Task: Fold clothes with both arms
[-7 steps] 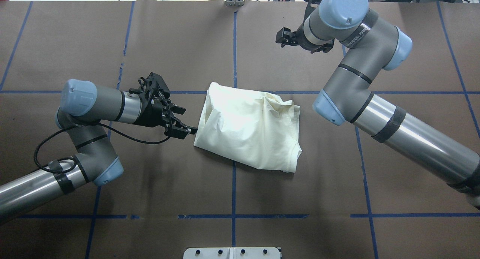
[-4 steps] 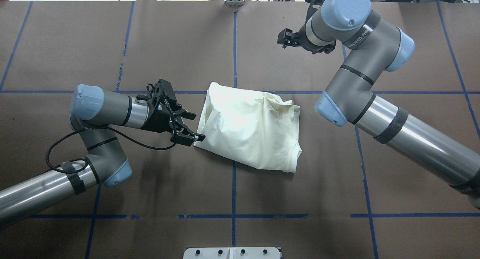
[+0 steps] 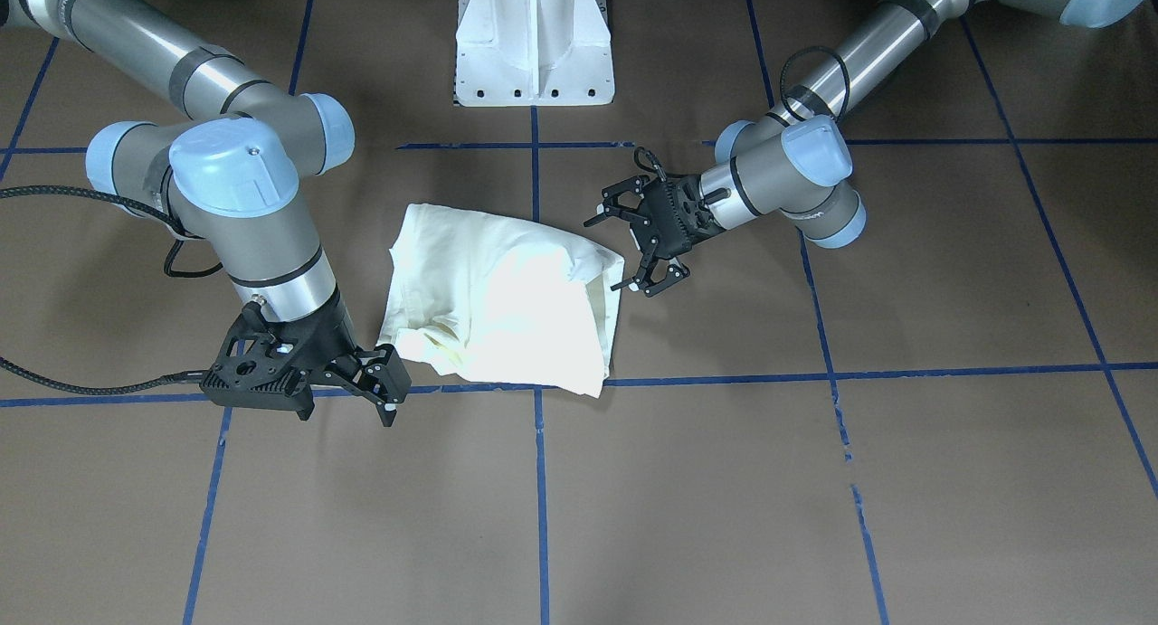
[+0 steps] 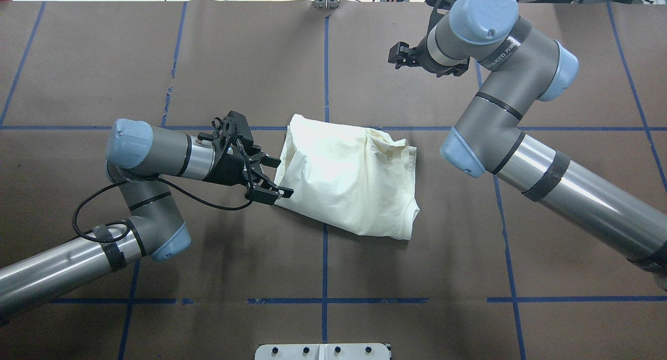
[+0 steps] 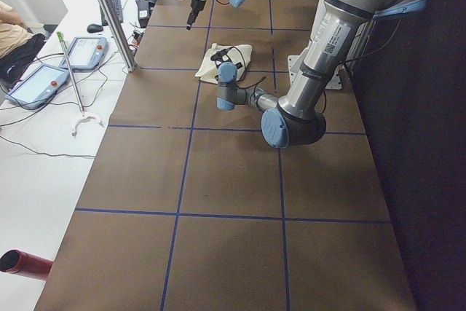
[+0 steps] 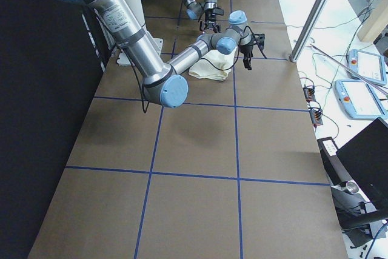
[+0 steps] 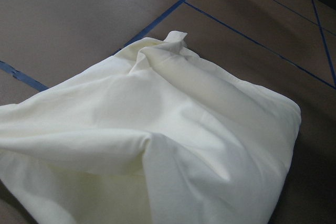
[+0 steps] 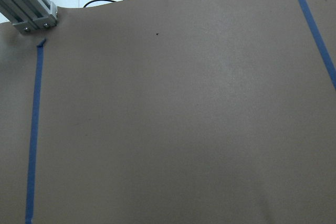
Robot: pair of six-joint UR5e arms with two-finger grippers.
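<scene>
Presently, the pale cream long-sleeved cotton T-shirt lies as a loosely folded, roughly rectangular bundle at the middle of the brown paper-covered worktop. It straddles the central blue tape line, plain side up, and no print is visible.

The black two-finger left pincer is spread, its fingers at the bundle's robot-left edge and a few centimetres above the cloth. It pinches nothing. The left wrist view shows puffed, creased layers directly ahead of it. The black two-finger right pincer is also spread and holds nothing. It hangs over bare worktop toward the far edge, well apart from the garment.

Handling assessment: the garment is judged light, soft and limp. It will drape and sag from any hold, and the stacked layers may slide apart. The paper surface should offer some friction.

Recommended hold: a pinch low on the robot-left edge, taking every layer together. A shallow pinch risks lifting only the top layer and undoing the fold. The bunched far-right corner looks untidy and may need flattening.
</scene>
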